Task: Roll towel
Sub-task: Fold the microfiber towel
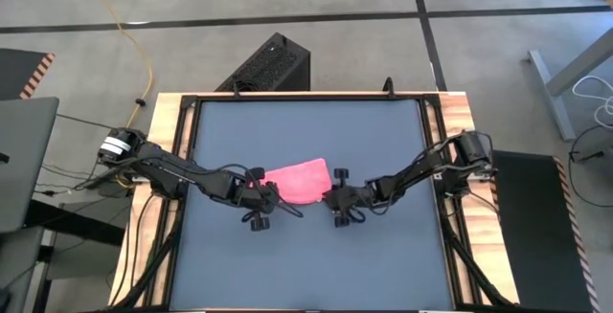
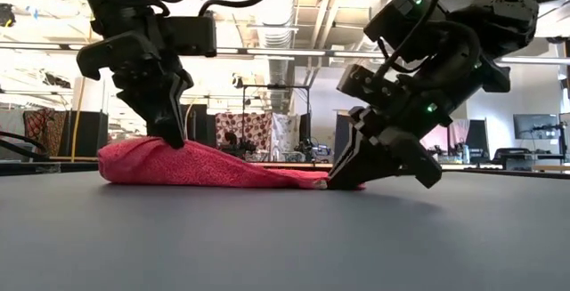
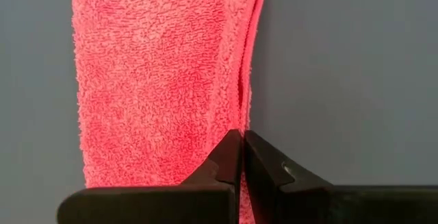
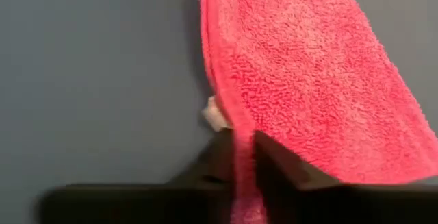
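Lying folded mid-bench [image 1: 383, 256], the towel [image 1: 299, 179] is gripped at both ends: the left claw [image 1: 257, 196] pinches its thicker left end, the right claw [image 1: 337, 196] pinches its flatter right corner, only the right claw pressed down at the dark grey surface

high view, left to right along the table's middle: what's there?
Left gripper pinching the towel's edge → towel → right gripper pinching its other edge.
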Controlling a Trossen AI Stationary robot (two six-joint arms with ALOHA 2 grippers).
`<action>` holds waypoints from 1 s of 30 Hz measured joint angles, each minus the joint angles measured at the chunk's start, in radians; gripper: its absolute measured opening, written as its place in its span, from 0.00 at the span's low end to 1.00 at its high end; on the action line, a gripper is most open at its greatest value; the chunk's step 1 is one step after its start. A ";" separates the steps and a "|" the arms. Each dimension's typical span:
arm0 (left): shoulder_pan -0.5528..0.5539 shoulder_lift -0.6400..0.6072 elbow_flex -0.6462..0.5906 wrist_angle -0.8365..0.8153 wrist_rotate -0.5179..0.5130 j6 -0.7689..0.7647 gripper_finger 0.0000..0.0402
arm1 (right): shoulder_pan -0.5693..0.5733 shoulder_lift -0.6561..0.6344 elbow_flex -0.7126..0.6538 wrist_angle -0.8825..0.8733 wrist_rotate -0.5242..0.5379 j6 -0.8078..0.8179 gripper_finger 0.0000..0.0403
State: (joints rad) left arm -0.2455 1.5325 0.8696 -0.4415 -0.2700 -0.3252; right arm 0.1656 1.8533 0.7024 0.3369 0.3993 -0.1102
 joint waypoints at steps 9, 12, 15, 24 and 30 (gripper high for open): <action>0.003 -0.002 0.004 -0.076 0.010 0.009 0.00 | -0.001 -0.172 -0.003 -0.240 0.081 -0.048 0.04; 0.003 -0.001 0.003 -0.052 0.062 0.022 0.00 | -0.001 -0.226 -0.001 -0.371 0.060 -0.015 0.03; 0.001 -0.002 -0.001 -0.067 0.183 0.023 0.00 | 0.009 -0.249 -0.013 -0.505 0.040 0.026 0.03; -0.038 -0.001 -0.001 0.018 0.299 0.009 0.00 | 0.047 -0.262 -0.004 -0.610 0.031 0.129 0.04; -0.087 0.039 -0.007 0.168 0.094 0.245 0.02 | 0.049 -0.263 -0.004 -0.612 0.028 0.152 0.13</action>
State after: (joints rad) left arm -0.3321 1.5714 0.8621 -0.2732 -0.1763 -0.0805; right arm 0.2149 1.5898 0.6979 -0.2750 0.4274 0.0420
